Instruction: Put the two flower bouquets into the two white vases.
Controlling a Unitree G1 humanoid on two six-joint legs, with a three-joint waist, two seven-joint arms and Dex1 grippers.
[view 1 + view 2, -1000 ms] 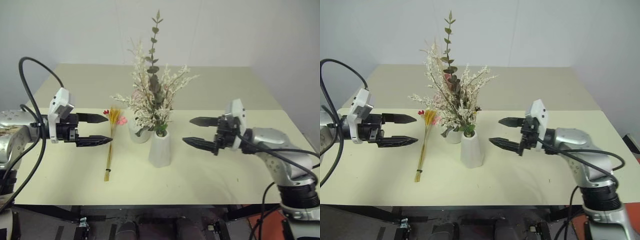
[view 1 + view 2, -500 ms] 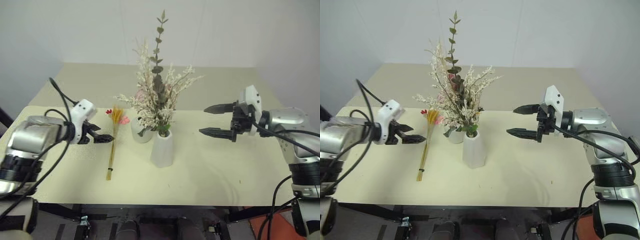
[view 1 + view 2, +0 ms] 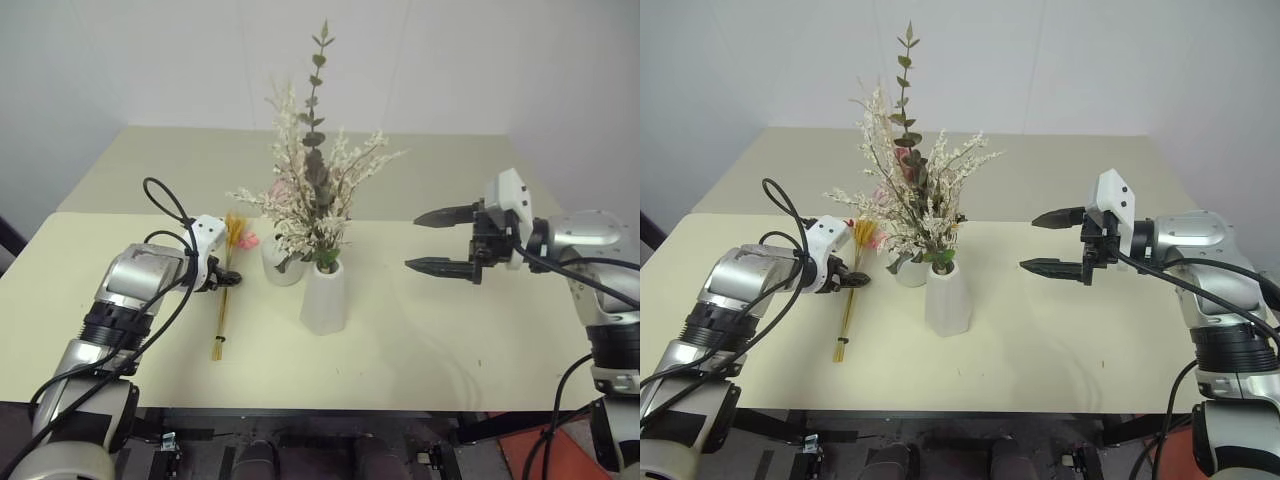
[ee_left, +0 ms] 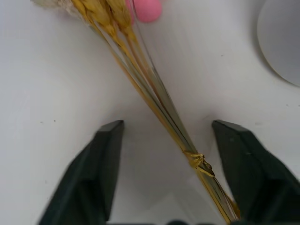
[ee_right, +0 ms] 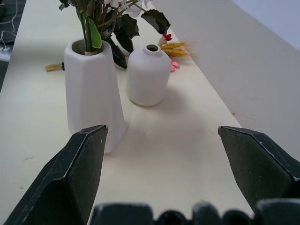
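Observation:
The slim straw bouquet lies flat on the table, its red and pink blooms beside the short rounded vase. My left gripper points down at it, open, with one finger on each side of the yellow stems and neither touching them. The bushy cream-white bouquet stands in the taller tapered vase. The short vase's mouth holds nothing. My right gripper hovers open to the right of both vases, holding nothing.
The cream table has bare surface to the right and in front of the vases. Tall sprigs of the standing bouquet rise well above the vases. A pale wall stands behind the table.
My left gripper dropped, tipped downward and came forward over the straw stems, and its fingers narrowed. The right gripper drifted slightly right and stayed open.

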